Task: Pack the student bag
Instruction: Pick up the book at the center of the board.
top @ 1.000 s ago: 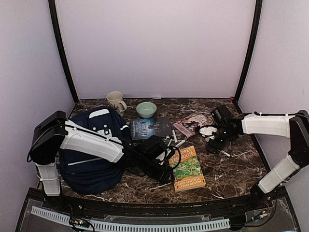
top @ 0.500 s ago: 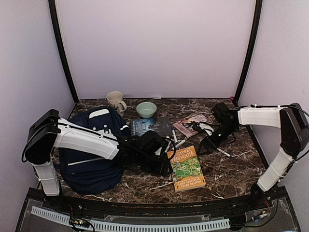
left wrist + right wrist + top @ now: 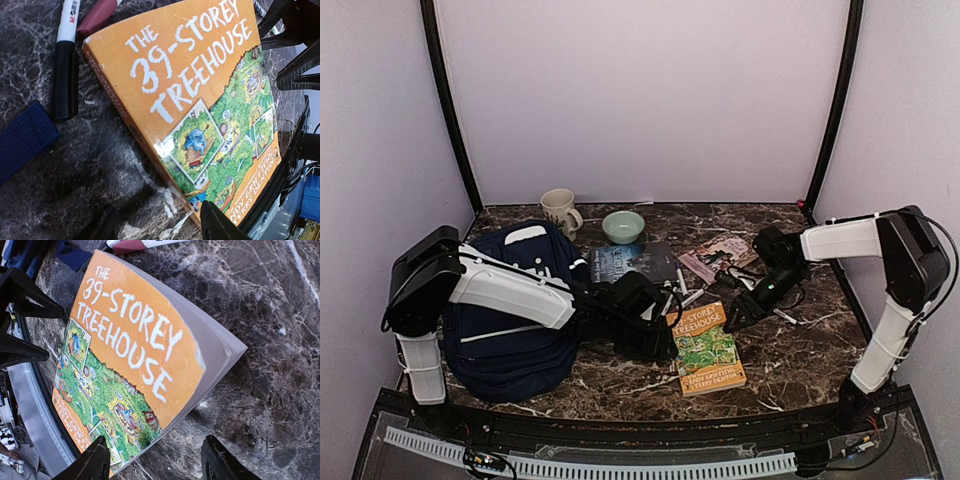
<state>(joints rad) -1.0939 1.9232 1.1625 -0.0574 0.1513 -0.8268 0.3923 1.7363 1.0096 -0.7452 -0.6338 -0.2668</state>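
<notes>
Lying where, the student bag (image 3: pixel 505 330)? (A)

It is lying on the left part of the dark marble worktop (image 3: pixel 800 350), with the left arm reaching across over it; a mug (image 3: pixel 558 209) and a green bowl (image 3: pixel 623 226) are standing just behind it (B)

And what is the left claw (image 3: pixel 665 348) doing? (A)

It is hovering low between the bag and the orange book (image 3: pixel 708 348) titled "The 39-Storey Treehouse", its fingers standing spread and pinching nothing. A black marker (image 3: pixel 65 75) is lying just beside the book's spine (B)

Is the right claw (image 3: pixel 734 320) gripping anything? (A)

No, its fingers are standing apart too. They are pointing down at the orange book's right edge, with that edge showing between them; whether they are touching it, I am not managing to tell (B)

Anything else lying about? (A)

A dark book (image 3: pixel 633 264) is resting beside the bag, and a pink magazine (image 3: pixel 718 255) is lying behind the orange one (B)
</notes>
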